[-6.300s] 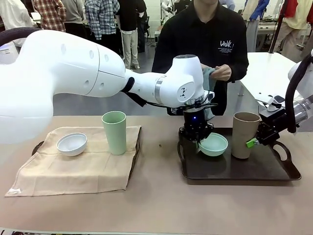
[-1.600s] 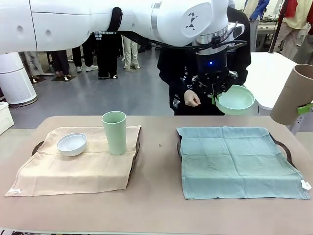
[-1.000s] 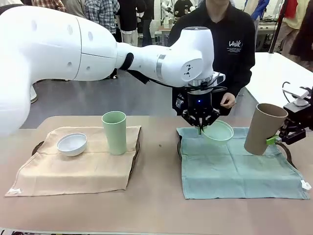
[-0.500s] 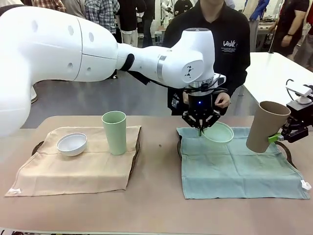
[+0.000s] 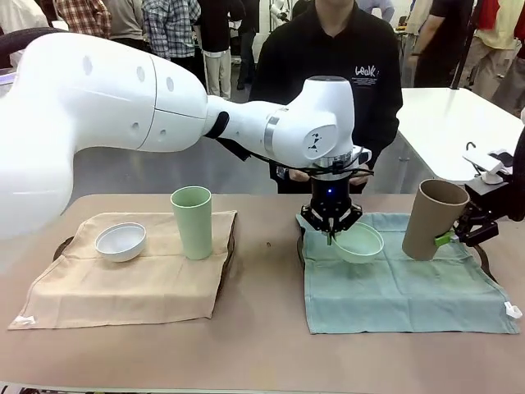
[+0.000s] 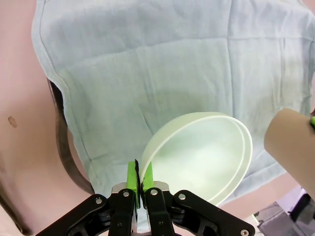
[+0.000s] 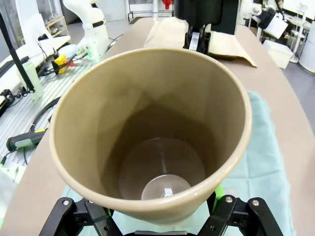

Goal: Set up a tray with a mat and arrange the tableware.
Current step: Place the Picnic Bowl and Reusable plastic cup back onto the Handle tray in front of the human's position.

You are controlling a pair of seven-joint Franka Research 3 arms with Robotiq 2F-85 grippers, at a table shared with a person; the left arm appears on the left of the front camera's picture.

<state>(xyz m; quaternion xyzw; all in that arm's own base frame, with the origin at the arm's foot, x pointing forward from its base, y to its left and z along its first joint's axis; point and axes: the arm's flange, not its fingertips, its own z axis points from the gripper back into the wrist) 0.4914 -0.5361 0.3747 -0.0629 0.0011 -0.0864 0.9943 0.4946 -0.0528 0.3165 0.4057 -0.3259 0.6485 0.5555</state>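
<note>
I see the tan-topped table: beige cloth mat at nine o'clock, pale blue-green cloth mat at three, each over a dark tray.

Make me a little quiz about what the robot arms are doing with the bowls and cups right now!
1. True or false: the left gripper pinches the rim of the green bowl over the blue mat.
2. What does the right gripper hold? A) the white bowl B) the brown cup C) the green cup
3. Fill in: the white bowl and the green cup sit on the ____ mat.

Key
1. True; its jaws are shut on the rim, as the left wrist view shows.
2. B; the brown cup is tilted in its grip.
3. Tan; that tan mat lies on the robot's left side of the table.
</note>
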